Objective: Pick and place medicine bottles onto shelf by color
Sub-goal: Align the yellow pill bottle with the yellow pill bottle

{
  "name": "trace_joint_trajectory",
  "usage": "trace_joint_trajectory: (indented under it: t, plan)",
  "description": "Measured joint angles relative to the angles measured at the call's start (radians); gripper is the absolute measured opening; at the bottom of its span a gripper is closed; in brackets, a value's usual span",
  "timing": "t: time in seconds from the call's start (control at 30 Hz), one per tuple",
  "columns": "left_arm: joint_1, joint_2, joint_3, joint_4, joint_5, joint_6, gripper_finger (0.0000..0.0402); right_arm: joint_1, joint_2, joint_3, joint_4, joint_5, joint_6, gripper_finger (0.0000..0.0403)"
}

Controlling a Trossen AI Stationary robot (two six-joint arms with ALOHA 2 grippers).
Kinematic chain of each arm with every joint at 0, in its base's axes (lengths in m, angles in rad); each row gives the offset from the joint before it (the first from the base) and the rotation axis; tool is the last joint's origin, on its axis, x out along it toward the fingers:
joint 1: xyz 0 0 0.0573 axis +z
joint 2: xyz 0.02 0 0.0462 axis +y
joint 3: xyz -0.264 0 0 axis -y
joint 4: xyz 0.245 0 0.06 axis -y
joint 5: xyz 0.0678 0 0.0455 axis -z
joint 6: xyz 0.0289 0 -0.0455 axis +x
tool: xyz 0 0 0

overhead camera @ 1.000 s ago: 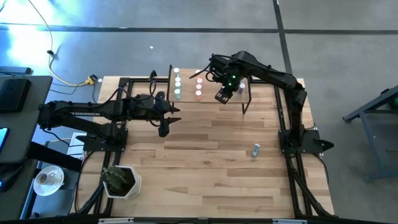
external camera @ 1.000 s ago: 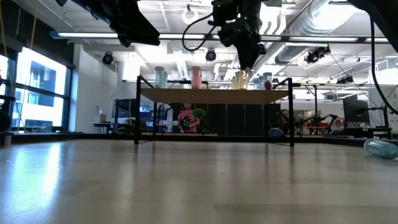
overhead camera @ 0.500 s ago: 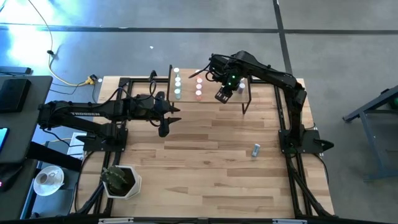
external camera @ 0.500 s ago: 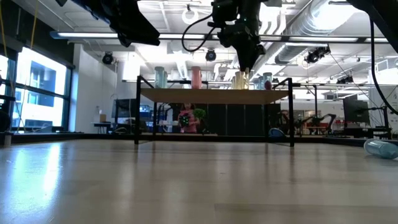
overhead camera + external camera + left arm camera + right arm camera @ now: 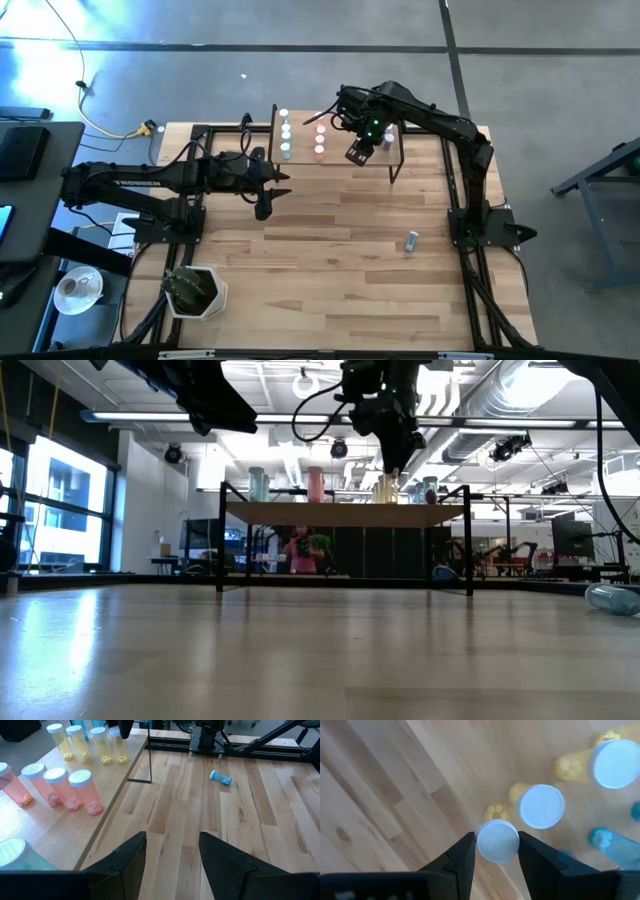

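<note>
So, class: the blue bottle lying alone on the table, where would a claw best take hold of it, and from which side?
The blue bottle lies on its side on the bare table, away from the shelf. Probably best to come straight down from above and close across the middle of the round body, fingers square to its long axis, not on the cap. Nothing stands near it.

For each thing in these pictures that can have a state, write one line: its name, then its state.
right gripper: above the shelf, fingers around a yellow bottle's cap
yellow bottle: upright on the shelf, between the right fingers
shelf: standing, carrying rows of upright bottles
pink bottles: upright in a row on the shelf
blue bottle: lying on its side on the table
left gripper: open, empty, beside the shelf
</note>
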Motion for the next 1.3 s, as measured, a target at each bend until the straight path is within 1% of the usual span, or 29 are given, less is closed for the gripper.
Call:
trace_joint_trajectory:
  t: [0.07,0.17,0.27,0.43,0.63,0.73,0.93,1.3]
  plan:
    - [0.000,0.000,0.000,0.000,0.000,0.000,0.0172,0.000,0.000,0.000,0.003,-0.014,-0.001,0.0136]
    - [0.000,0.000,0.000,0.000,0.000,0.000,0.0172,0.001,0.000,0.000,0.009,0.017,0.006,0.0136]
    - [0.000,0.000,0.000,0.000,0.000,0.000,0.0172,0.001,0.000,0.000,0.009,0.018,0.007,0.0136]
    - [0.000,0.000,0.000,0.000,0.000,0.000,0.0172,0.001,0.000,0.001,0.009,-0.008,0.006,0.0136]
    - [0.000,0.000,0.000,0.000,0.000,0.000,0.0172,0.001,0.000,0.001,0.002,-0.015,-0.018,0.0137]
    - [0.000,0.000,0.000,0.000,0.000,0.000,0.0172,0.001,0.000,0.001,0.002,-0.016,-0.018,0.0144]
    - [0.000,0.000,0.000,0.000,0.000,0.000,0.0172,0.001,0.000,0.001,0.009,-0.013,0.000,0.0172]
    - [0.000,0.000,0.000,0.000,0.000,0.000,0.0172,0.001,0.000,0.001,0.013,-0.013,0.008,0.0174]
